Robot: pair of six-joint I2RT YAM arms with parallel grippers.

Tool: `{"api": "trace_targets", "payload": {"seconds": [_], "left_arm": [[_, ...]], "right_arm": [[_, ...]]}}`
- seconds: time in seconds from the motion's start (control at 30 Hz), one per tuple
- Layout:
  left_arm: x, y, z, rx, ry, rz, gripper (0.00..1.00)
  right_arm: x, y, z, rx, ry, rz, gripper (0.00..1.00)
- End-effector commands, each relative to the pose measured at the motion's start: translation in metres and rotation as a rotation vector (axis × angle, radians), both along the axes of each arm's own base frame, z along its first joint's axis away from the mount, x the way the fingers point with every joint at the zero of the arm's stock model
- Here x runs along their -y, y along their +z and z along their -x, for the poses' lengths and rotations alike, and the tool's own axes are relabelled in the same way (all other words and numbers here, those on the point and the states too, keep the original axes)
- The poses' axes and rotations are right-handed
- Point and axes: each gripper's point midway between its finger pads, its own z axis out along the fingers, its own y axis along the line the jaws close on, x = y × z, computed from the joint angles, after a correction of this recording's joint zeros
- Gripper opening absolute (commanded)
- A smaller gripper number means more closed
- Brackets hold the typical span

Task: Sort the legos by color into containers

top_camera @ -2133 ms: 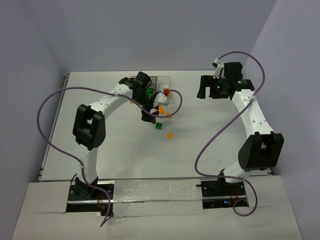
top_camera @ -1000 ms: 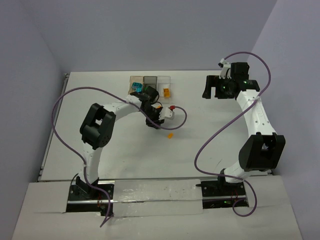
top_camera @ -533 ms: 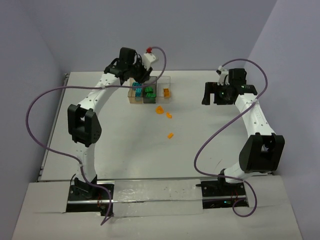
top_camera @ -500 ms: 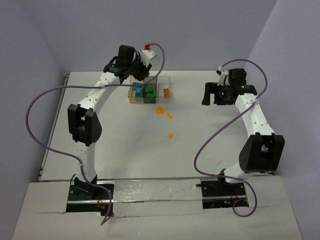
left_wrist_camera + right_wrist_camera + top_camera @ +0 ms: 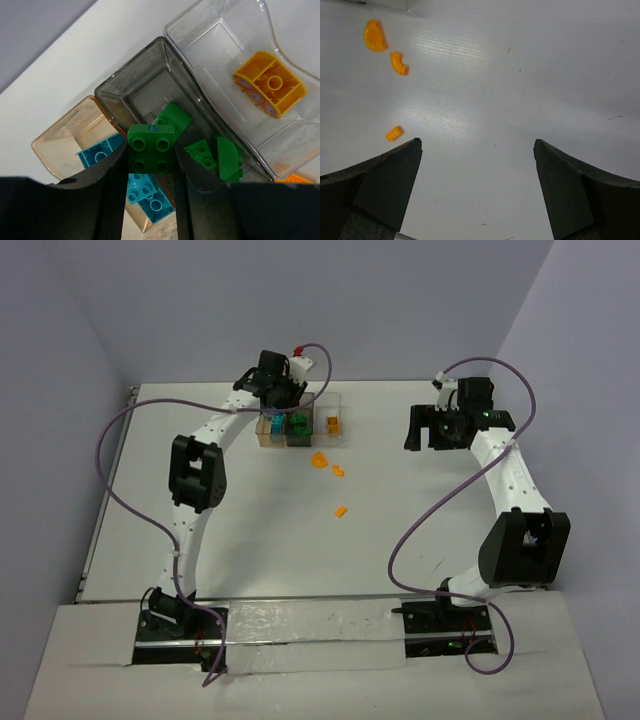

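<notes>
- Your left claw (image 5: pixel 150 172) pinches a green lego (image 5: pixel 151 148); grey container (image 5: pixel 131 89) just past its tips.
- Your right claw (image 5: pixel 477 175) gapes wide; orange legos (image 5: pixel 374 35) ahead-left of it.

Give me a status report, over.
Left gripper shut on green lego, over edge of grey container. Right gripper open. Three orange legos loose. Nothing blocking.

My white counter (image 5: pixel 250 540) fills the middle of the frame; pale lilac-grey walls (image 5: pixel 300 310) rise at the top, left and right, evenly lit.
</notes>
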Motion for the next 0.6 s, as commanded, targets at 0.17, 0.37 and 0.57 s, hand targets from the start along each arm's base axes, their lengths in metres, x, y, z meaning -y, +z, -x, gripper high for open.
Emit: {"api": "trace_targets", "payload": {"seconds": [0.17,0.37,0.57], "left_arm": [[0.012,0.018,-0.003,0.037,-0.028,0.041,0.31],[0.012,0.016,0.002,0.025,-0.043,0.038,0.41],[0.018,0.027,0.009,0.023,-0.072,0.058,0.62]], "right_arm": [[-0.005,0.014,0.0,0.049,0.034,0.013,1.0],[-0.011,0.012,0.0,0.044,0.047,0.011,1.0],[-0.019,0.016,0.004,0.065,0.099,0.011,1.0]]}}
